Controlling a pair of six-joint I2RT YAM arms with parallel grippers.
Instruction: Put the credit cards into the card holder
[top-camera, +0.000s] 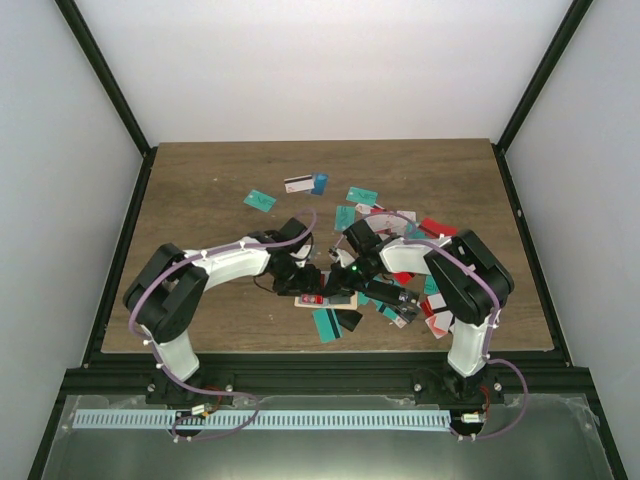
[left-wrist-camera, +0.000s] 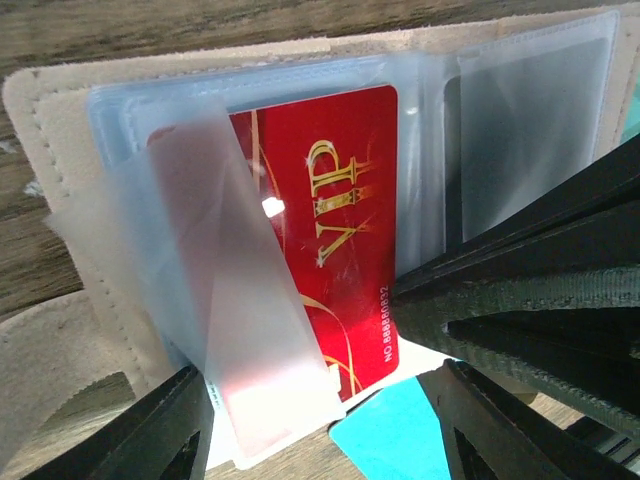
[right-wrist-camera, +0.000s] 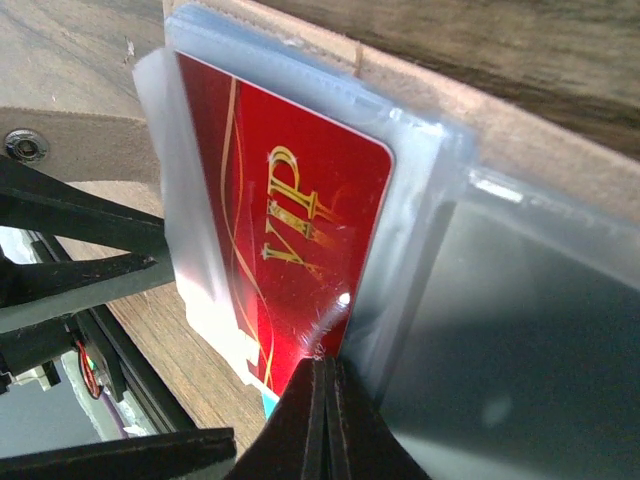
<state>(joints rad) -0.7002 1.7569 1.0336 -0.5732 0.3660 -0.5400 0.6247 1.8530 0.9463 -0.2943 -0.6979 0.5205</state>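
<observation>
Right gripper (right-wrist-camera: 325, 390), clenched shut, noses its tip against the red card (right-wrist-camera: 290, 220), which sits partly inside a clear sleeve (right-wrist-camera: 415, 160) of the open holder (left-wrist-camera: 60, 120) lying between the arms. Push straight along the sleeve. Left gripper (left-wrist-camera: 320, 440), jaws apart, should close on the card's near end.

The card holder (left-wrist-camera: 60, 120) is a tan, matt stuff with a soft nap, like suede or leather, and it is stitched along its edge. Its snap (right-wrist-camera: 25, 145) is shiny metal. Inside it the sleeves (left-wrist-camera: 240, 330) are thin clear plastic, frosted and faintly milky, with a soft sheen. The red card (left-wrist-camera: 340, 200) is hard, glossy plastic that throws back a white glint, and its lettering is bright metallic gold. The teal card (left-wrist-camera: 395, 435) looks smooth and flatter in finish. My left fingers (left-wrist-camera: 160, 430) and right fingers (right-wrist-camera: 295, 435) are black matt plastic, ridged in fine layers. The table (left-wrist-camera: 150, 30) is brown wood grain, dull and slightly rough.
</observation>
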